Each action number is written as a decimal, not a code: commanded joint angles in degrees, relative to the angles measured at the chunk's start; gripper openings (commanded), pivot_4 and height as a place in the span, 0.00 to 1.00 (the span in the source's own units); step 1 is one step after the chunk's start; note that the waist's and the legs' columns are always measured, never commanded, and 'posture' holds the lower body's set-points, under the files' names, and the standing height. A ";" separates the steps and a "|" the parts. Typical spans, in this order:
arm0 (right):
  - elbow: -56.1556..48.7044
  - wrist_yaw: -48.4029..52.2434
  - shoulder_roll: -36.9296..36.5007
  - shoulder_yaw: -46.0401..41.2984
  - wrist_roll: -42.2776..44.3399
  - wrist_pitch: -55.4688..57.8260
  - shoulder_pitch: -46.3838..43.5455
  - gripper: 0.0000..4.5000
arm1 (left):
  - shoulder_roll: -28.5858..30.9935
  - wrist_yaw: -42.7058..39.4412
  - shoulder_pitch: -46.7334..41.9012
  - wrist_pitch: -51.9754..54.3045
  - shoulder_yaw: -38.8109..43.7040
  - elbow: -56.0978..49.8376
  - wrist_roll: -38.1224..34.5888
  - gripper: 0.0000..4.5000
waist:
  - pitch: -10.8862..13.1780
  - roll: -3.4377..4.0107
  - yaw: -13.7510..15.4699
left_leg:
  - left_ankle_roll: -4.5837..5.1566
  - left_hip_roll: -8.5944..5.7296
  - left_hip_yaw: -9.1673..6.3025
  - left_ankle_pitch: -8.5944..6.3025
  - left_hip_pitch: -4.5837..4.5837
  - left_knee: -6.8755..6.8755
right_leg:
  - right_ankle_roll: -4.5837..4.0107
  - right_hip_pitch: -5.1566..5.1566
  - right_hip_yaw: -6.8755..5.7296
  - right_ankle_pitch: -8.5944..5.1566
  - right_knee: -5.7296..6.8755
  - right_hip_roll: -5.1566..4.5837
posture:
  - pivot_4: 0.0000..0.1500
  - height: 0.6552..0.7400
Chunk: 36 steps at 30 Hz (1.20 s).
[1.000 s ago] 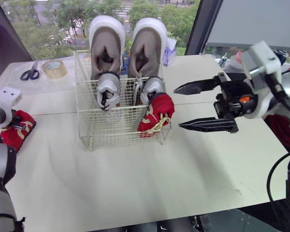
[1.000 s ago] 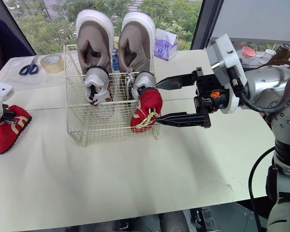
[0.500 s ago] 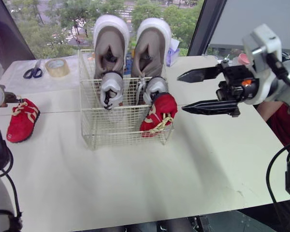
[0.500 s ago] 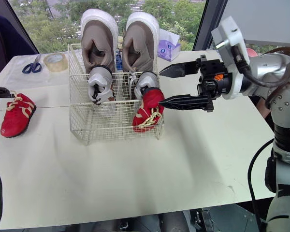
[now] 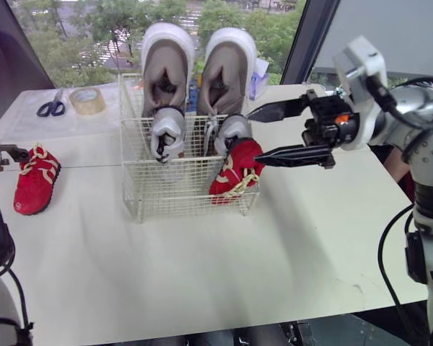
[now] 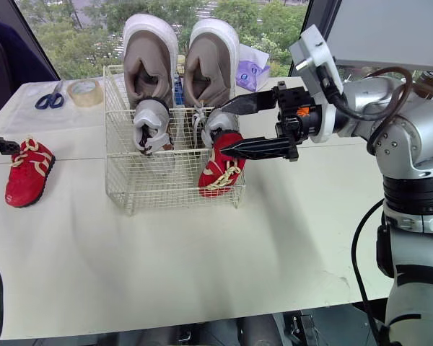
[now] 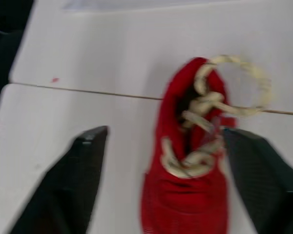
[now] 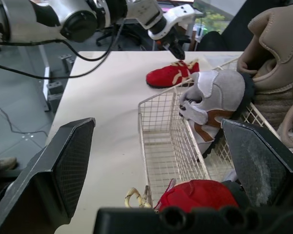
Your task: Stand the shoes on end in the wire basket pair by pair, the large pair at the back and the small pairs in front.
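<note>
Two big beige shoes [image 5: 166, 68] stand on end at the back of the wire basket [image 5: 175, 193], side by side, their tops well above the rim. Two small grey shoes [image 5: 166, 135] stand on end just in front of them, one before each. One red shoe [image 5: 234, 171] stands tilted in the basket's front right corner, against the wire, cream laces showing. Its mate, the loose red shoe [image 5: 35, 182], lies flat on its sole on the surface [image 5: 202, 274], well off to the left of the basket, laces up. Left gripper [image 7: 164, 130]: fingers apart, above and just short of the loose red shoe, not clamped on it. Right gripper [image 5: 254, 137]: fingers spread wide, holding nothing, tips at the basket's right side just beside the red shoe and the right-hand grey one; cannot tell whether the lower tip touches the red shoe. Behind the basket to the left lie scissors [image 5: 50, 108] and a roll of tape [image 5: 86, 101]; a purple tissue box [image 5: 256, 76] sits behind to the right.
</note>
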 commanded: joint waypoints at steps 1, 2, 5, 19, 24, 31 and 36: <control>-4.07 -3.10 -0.28 -3.67 1.15 0.29 2.30 1.00 | 0.49 3.29 -2.16 -5.59 -0.32 3.19 2.16 0.98 | -0.01 -0.02 -0.11 | 0.00 0.00 0.00 0.00 0.00 0.00 | 0.01 0.01 0.00 0.00 0.00 0.00 | 1.00 1.00; -4.99 -4.11 -0.31 -4.70 1.72 0.71 3.29 1.00 | -0.14 2.71 -2.23 -6.65 -0.71 4.39 2.67 0.98 | -0.01 -0.02 -0.18 | 0.00 0.00 0.01 0.00 0.00 0.00 | 0.01 0.01 0.01 0.01 0.00 -0.01 | 1.00 1.00; -7.21 -7.23 0.10 -7.17 3.79 2.20 4.87 1.00 | -1.75 -0.33 -2.14 -8.81 -1.09 6.82 3.44 0.98 | -0.01 -0.02 -0.16 | 0.00 0.00 0.03 0.00 0.01 0.00 | 0.02 -0.02 0.00 0.01 0.01 0.00 | 1.00 1.00; -16.40 -21.82 -2.00 -17.14 14.70 9.72 11.05 1.00 | -8.98 5.53 6.32 -13.01 1.03 10.43 5.11 0.98 | -0.11 0.09 -0.73 | 0.01 0.07 0.17 0.00 0.39 -0.04 | 0.01 0.11 0.11 0.01 0.14 0.02 | 1.00 1.00; -15.22 -23.53 -1.78 -17.42 15.67 8.79 11.14 1.00 | -8.23 5.26 5.98 -12.98 0.75 10.28 6.11 0.98 | -0.13 0.07 -0.65 | 0.01 0.09 0.16 0.00 0.46 -0.03 | 0.00 0.17 0.11 0.02 0.20 0.02 | 1.00 1.00; -12.79 -22.01 -0.33 -14.68 13.62 5.27 10.63 1.00 | -3.34 3.80 5.42 -12.26 -0.05 9.96 6.93 0.98 | -0.13 0.07 -1.02 | 0.01 0.11 0.20 0.00 0.44 -0.04 | -0.01 0.13 0.14 0.02 0.18 0.06 | 1.00 1.00; -10.33 -19.78 0.89 -12.33 11.75 2.36 10.14 1.00 | 1.58 0.61 3.53 -11.36 -0.40 9.46 7.42 0.98 | -0.13 0.06 -0.95 | 0.03 0.12 0.23 -0.01 0.42 -0.05 | 0.00 0.11 0.14 0.02 0.13 0.06 | 1.00 1.00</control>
